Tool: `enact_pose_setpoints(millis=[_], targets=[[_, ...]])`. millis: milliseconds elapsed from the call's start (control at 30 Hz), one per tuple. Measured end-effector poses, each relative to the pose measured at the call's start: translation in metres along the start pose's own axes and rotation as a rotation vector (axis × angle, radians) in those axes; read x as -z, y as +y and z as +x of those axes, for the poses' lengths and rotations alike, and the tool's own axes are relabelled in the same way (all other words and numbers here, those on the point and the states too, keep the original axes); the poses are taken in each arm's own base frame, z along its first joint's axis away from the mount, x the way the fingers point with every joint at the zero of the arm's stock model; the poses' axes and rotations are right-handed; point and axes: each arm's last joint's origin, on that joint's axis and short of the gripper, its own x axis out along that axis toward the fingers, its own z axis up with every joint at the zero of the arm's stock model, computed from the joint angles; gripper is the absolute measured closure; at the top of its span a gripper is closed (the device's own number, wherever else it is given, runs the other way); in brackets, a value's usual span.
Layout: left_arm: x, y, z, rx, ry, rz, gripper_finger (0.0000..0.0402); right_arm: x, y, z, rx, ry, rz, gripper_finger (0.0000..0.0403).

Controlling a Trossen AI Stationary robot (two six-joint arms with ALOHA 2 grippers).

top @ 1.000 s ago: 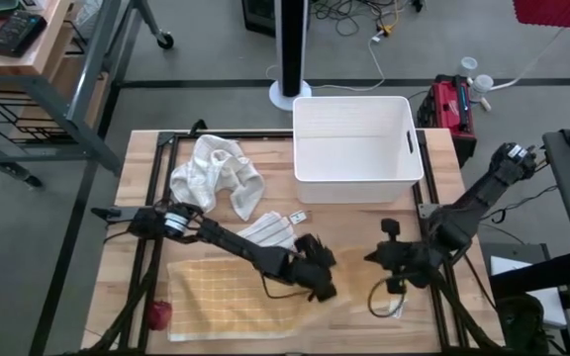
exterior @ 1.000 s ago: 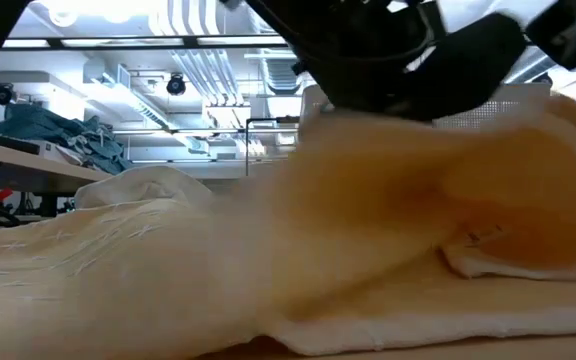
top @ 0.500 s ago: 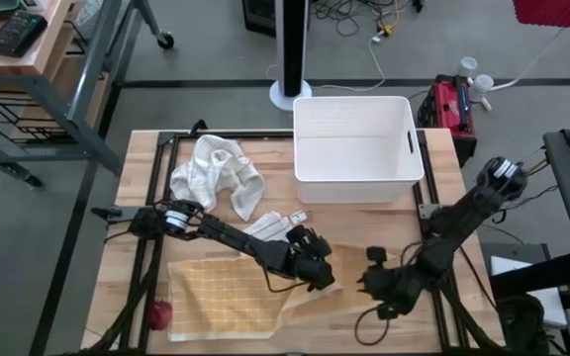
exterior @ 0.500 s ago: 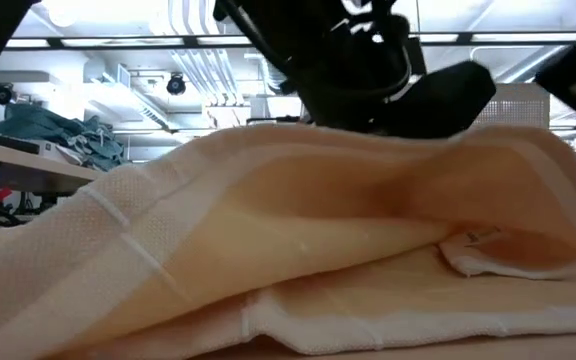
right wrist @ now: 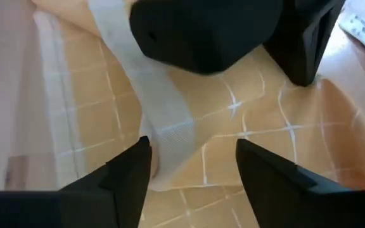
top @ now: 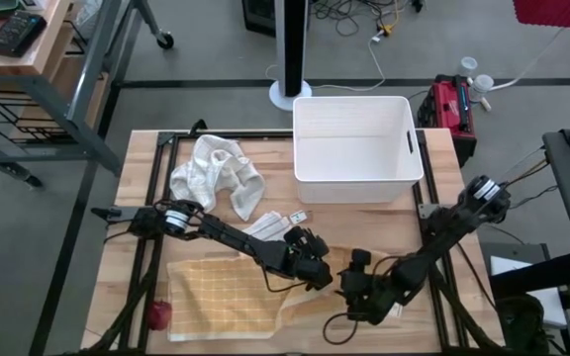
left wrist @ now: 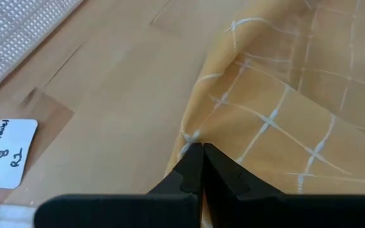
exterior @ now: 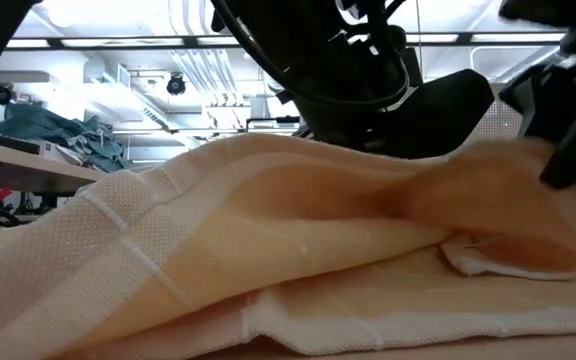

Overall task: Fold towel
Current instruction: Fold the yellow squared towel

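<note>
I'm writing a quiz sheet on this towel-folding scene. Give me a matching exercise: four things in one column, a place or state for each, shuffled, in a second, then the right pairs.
Things:
1. left gripper
2. right gripper
3. white bin
4. crumpled white towel

Places or states:
A. bunched up on the table's far left part
B. shut on the yellow checked towel's edge
C. at the table's far edge, right of the middle
D. open, above the yellow checked towel

Pairs: 1-B, 2-D, 3-C, 4-A
</note>
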Motion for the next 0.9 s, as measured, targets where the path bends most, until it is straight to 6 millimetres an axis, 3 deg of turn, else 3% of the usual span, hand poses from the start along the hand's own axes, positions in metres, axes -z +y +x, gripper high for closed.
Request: enact_pose_setpoints(millis=[133, 300, 333, 500, 667, 900], targets=[[-0.002, -0.001, -0.004, 0.009, -0.008, 0.008, 0.0401, 0.005, -0.008, 0.009, 0.07, 0.052, -0.042, 0.0232], [-0.013, -0.001, -0.025, 0.029, -0.037, 0.017, 0.0401, 0.01, -0.02, -0.001, 0.177, 0.126, -0.136, 0.0373], [-0.015, -0.001, -0.03, 0.031, -0.044, 0.018, 0.0401, 0.01, -0.023, -0.006, 0.197, 0.141, -0.151, 0.0387], [-0.017, 0.0, -0.053, 0.026, -0.038, 0.058, 0.0401, 0.003, -0.035, -0.032, 0.245, 0.222, -0.172, 0.0398], [-0.01, -0.012, -0.077, 0.069, -0.044, 0.213, 0.0402, -0.011, -0.043, -0.061, 0.219, 0.31, -0.25, 0.0401], [0.001, -0.021, -0.084, 0.078, -0.045, 0.226, 0.0402, -0.033, -0.052, -0.096, 0.26, 0.425, -0.417, 0.0402]])
